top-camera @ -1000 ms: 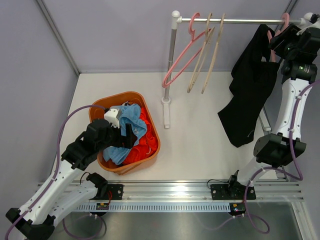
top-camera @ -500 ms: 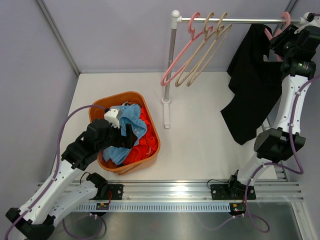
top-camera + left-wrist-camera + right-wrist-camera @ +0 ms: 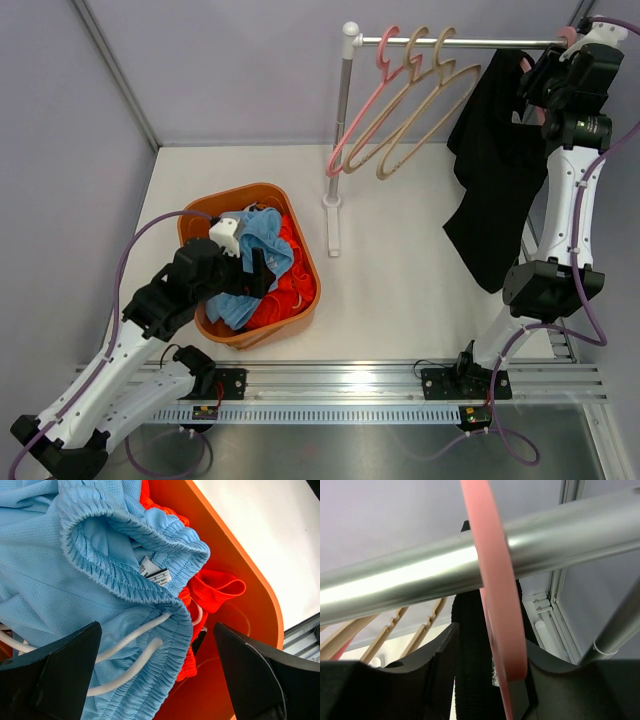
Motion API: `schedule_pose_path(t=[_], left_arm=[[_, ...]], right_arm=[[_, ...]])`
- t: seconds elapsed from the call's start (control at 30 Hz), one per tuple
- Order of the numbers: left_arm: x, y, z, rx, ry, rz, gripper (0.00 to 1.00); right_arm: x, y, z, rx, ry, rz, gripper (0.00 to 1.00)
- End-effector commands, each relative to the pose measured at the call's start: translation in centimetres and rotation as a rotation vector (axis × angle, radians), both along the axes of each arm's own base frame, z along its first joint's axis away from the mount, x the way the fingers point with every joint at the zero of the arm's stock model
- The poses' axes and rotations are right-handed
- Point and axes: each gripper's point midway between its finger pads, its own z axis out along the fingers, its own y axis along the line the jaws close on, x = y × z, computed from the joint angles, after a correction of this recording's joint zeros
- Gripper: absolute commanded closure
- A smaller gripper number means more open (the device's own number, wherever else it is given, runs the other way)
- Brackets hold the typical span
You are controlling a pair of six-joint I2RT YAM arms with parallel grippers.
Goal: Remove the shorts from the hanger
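Observation:
The black shorts (image 3: 498,170) hang from a pink hanger (image 3: 568,37) on the silver rail (image 3: 470,42) at the back right. My right gripper (image 3: 532,85) is up at the rail, closing on the shorts' black waistband (image 3: 470,655) beside the pink hanger hook (image 3: 495,580). The light blue shorts (image 3: 262,232) and bright orange shorts (image 3: 290,280) lie in the orange basket (image 3: 305,250). My left gripper (image 3: 255,270) hovers open over the light blue shorts (image 3: 75,580), jaws wide apart and empty (image 3: 156,630). The camouflage shorts are not visible.
An empty pink hanger (image 3: 375,95) and two wooden hangers (image 3: 430,100) hang on the rail, swung out at an angle. The rack's white post (image 3: 343,130) stands on a foot (image 3: 333,225) at mid table. Grey walls enclose the back and sides.
My right gripper has moved left along the rail with the black shorts. The three empty hangers have swung up and to the right. The left arm has not moved.

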Motion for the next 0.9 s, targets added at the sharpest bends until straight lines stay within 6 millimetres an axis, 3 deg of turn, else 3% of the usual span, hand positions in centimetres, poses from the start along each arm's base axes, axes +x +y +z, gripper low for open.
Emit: schedule_pose_path(t=[0.0,0.43,0.63,0.77,0.8,0.87], left_arm=[[0.1,-0.7,0.7,-0.032,-0.036,-0.029,0.01],[-0.1,-0.8,0.8,-0.035,-0.038,-0.041,0.01],[-0.1,-0.7,0.8,-0.034,-0.039,-0.036,0.01],[0.0,-0.7,0.8,-0.034,-0.040,-0.035,0.01],[-0.1,-0.7,0.8,-0.034,-0.040,-0.036,0.01],[0.0,-0.8,0.8,-0.035,-0.042,-0.038,0.01]], right_arm=[[0.3,-0.5,-0.2,-0.047,0.011,-0.028,0.53],[1.2,-1.2,-2.5,-0.063,0.058,-0.063,0.57],[1.5,-1.8,-2.5,-0.062,0.049,-0.094,0.61],[1.3,-2.1,-2.3,-0.061,0.050,-0.117,0.79],[1.1,-2.2,-1.9,-0.062,0.042,-0.125,0.88],[0.4,-2.1,-0.9,-0.068,0.024,-0.139,0.94]])
